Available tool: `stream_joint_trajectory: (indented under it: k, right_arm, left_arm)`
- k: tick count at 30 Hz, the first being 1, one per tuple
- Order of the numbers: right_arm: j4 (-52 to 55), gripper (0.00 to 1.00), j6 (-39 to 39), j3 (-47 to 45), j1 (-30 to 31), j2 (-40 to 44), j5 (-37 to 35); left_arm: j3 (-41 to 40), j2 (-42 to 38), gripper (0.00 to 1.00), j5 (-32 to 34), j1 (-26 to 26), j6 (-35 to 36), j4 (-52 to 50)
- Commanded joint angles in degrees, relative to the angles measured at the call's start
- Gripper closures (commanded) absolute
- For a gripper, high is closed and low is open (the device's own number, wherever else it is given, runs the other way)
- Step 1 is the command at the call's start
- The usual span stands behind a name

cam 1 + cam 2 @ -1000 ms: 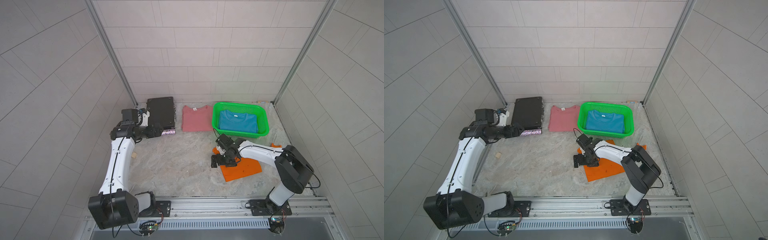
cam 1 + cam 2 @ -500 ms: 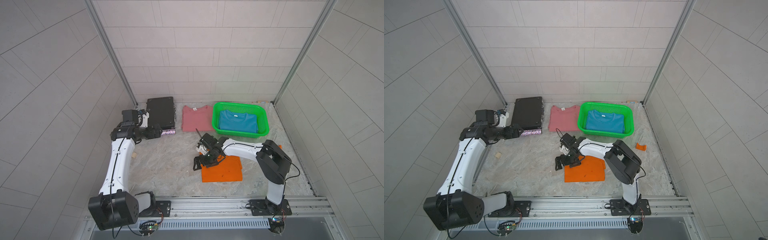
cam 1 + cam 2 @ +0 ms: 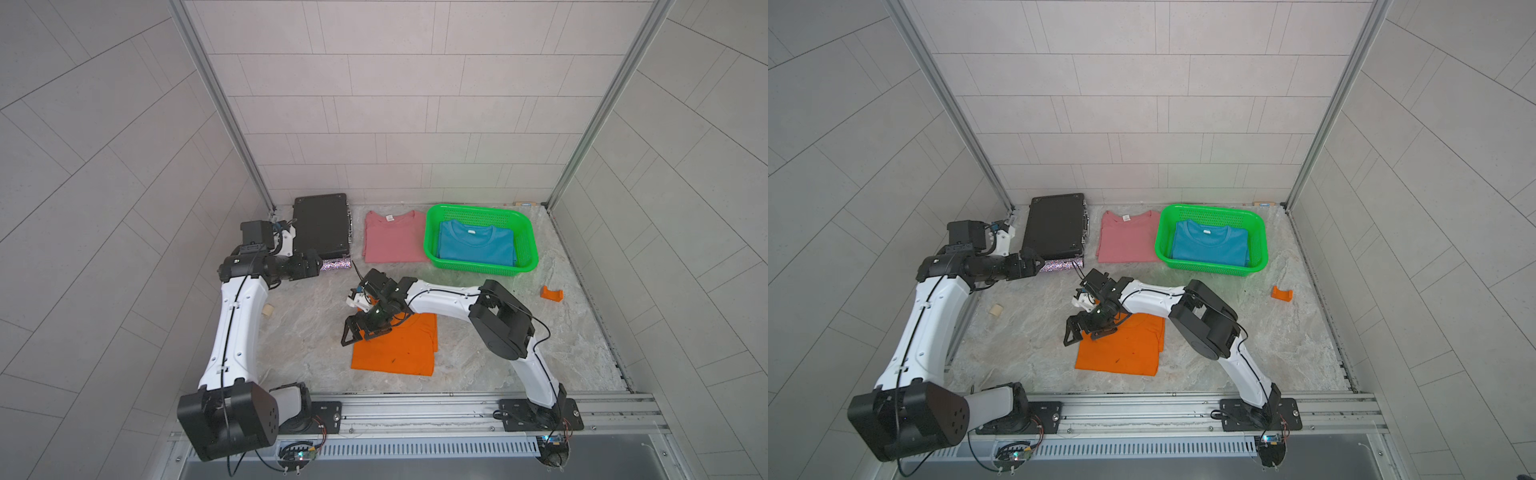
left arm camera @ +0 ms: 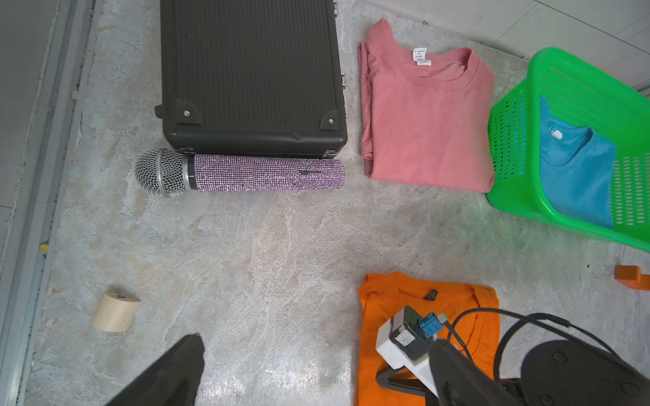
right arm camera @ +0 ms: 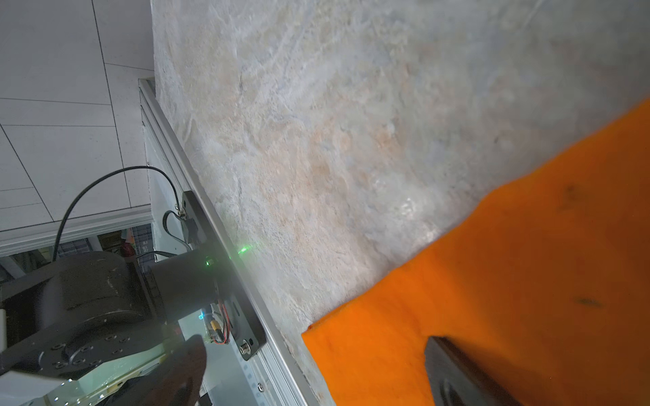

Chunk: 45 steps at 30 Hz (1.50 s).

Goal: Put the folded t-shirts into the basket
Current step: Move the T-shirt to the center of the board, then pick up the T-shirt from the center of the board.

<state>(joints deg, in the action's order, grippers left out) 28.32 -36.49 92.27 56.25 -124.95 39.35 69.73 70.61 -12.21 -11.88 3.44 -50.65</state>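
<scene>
Three folded t-shirts show in both top views. We find the teal-blue t-shirt lying flat inside the green basket at the back right of the desk. The pink t-shirt lies on the desk just beside the basket, between it and a black case. The orange t-shirt lies flat nearer the arm bases, well apart from the basket.

The right tool hangs low at this shirt's left edge with its jaws wide. We see one finger over the orange cloth and the other over bare desk beside it, with nothing gripped. Whether that finger touches the cloth we cannot tell.

The left tool hangs above the desk, jaws wide and empty, near the head end of a glittery microphone that lies against the case. A small wooden cylinder and an orange plastic piece also lie on the desk.
</scene>
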Motion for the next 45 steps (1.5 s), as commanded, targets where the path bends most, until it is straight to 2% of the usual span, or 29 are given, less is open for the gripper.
stream_joint_trajectory:
  k: [1,3,8,13,18,21,27,32,35,37,45]
  right_arm:
    - [1.92,0.00,0.35,1.00,0.00,-0.14,0.60]
    - [2.69,0.00,0.43,0.19,0.01,2.08,0.45]
    - [3.57,0.00,-0.06,-2.72,-0.30,10.55,0.23]
    - [7.88,0.00,0.23,-7.20,-2.18,18.44,-4.93]
    - [6.91,0.00,-0.92,-17.56,-8.13,26.60,-6.13]
    - [6.10,0.00,-1.62,-24.23,-13.05,30.66,-6.21]
    - [5.73,0.01,-0.95,-34.20,-21.05,36.23,-7.44]
    - [4.48,0.03,-0.69,-39.18,-26.12,36.31,-7.16]
    - [2.46,0.06,-0.69,-40.81,-27.11,34.64,-5.75]
    - [0.41,0.12,-0.95,-41.71,-27.10,33.39,-4.69]
    - [-4.30,0.20,-1.57,-43.05,-27.11,29.48,-3.25]
  left_arm:
    - [-1.29,0.55,0.00,-1.98,-0.43,0.60,-1.73]
    - [-2.02,0.93,0.00,-3.84,-0.34,1.49,-2.46]
    - [-4.30,0.93,0.00,-13.13,-0.25,3.92,-2.37]
    - [-5.35,2.50,0.00,-17.73,-0.23,2.48,-2.11]
    - [-9.57,3.61,0.00,-30.72,-0.12,-0.65,0.14]
    - [-14.08,4.77,0.00,-34.71,0.30,-3.33,5.00]
    - [-18.33,9.49,0.00,-37.13,2.80,-3.30,8.20]
    - [-18.85,19.16,0.01,-38.31,5.09,-1.57,8.05]
    - [-17.89,24.05,0.04,-38.43,5.43,-1.55,7.28]
    - [-17.44,26.55,0.09,-37.98,5.45,-1.79,7.10]
    - [-17.56,29.09,0.09,-35.76,6.65,-2.34,8.34]
